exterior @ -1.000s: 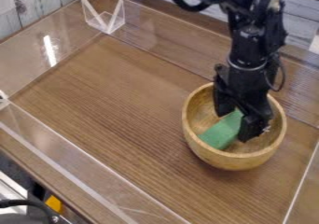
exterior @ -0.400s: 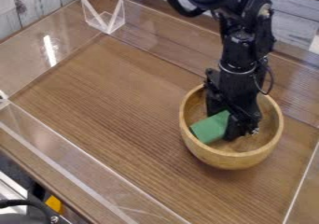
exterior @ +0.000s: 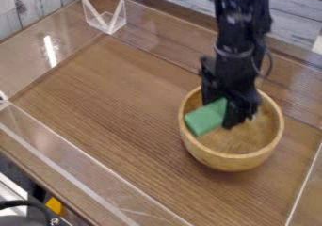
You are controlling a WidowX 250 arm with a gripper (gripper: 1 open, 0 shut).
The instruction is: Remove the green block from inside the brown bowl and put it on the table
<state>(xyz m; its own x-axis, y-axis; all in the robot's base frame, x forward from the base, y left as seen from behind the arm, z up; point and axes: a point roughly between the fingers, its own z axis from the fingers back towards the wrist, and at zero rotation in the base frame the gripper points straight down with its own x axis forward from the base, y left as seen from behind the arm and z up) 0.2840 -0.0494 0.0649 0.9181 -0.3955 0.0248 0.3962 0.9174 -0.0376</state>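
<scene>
The gripper (exterior: 233, 112) is clamped on the green block (exterior: 209, 118), holding it by its right end just above the left inner side of the brown bowl (exterior: 234, 140), with the free end still inside the bowl, close against its left rim. The block looks light and stiff, a smooth plastic bar that could pivot or slip when held so near one end; a hold across its middle would seem steadier. The table (exterior: 113, 88) left of the bowl lies bare
</scene>
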